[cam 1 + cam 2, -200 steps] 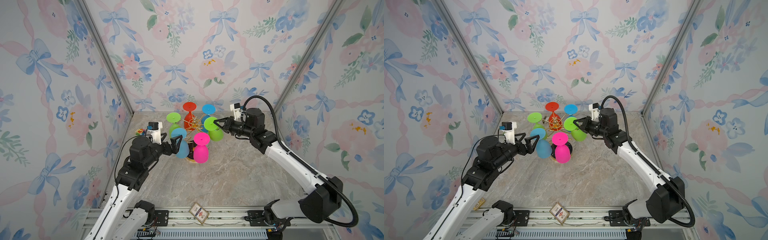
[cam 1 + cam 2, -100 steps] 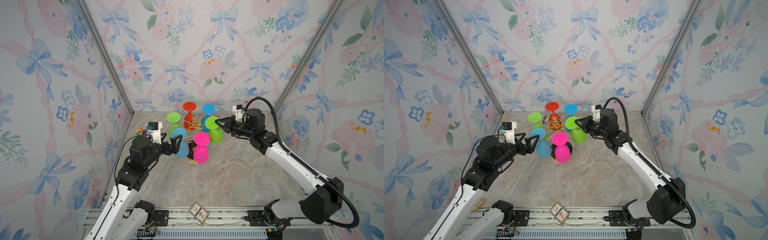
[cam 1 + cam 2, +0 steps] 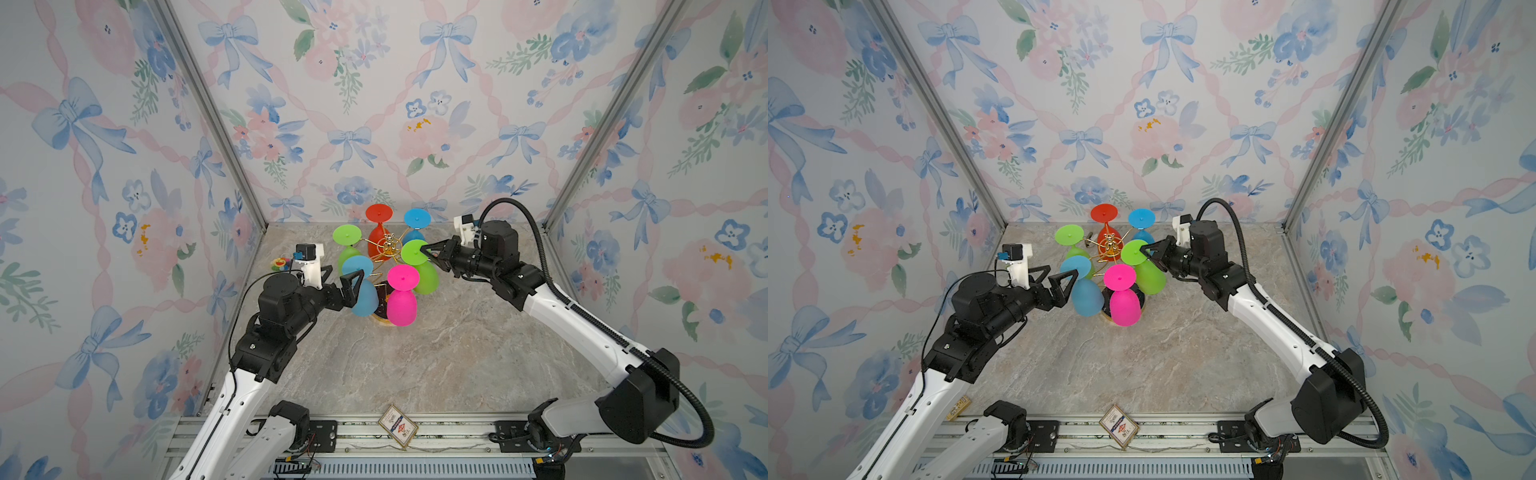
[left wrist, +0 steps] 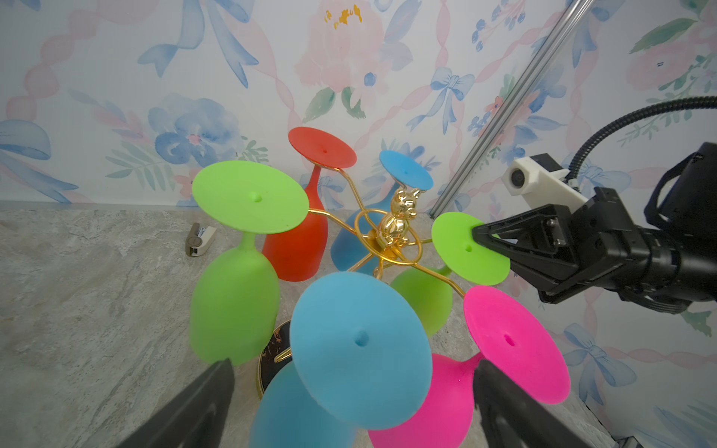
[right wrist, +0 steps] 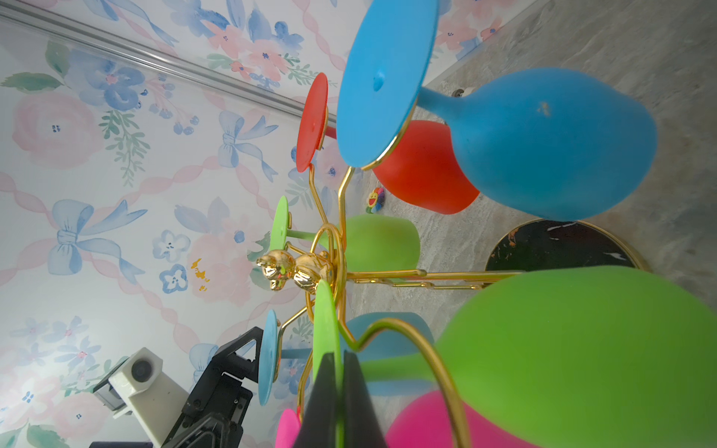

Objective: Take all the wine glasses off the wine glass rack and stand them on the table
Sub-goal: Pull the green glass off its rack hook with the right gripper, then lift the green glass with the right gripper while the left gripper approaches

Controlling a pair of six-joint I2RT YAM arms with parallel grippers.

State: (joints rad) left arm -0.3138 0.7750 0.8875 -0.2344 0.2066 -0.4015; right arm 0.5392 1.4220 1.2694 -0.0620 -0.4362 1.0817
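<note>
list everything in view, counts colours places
wine glass rack: 1, gold, black base, table's back middle
right green glass: 1, green, rack's right
left green glass: 1, green, rack's back left
blue glasses: 2, blue, rack's front left, back right
red glass: 1, red, rack's back
pink glass: 1, pink, rack's front
flower toy: 1, multicoloured, table's left back
stapler-like item: 1, grey-white, behind rack
card: 1, patterned, front rail
table: 1, grey marble
left pincer: 1, black, open, straddling front blue glass
right pincer: 1, black, shut on right green glass's foot
</note>
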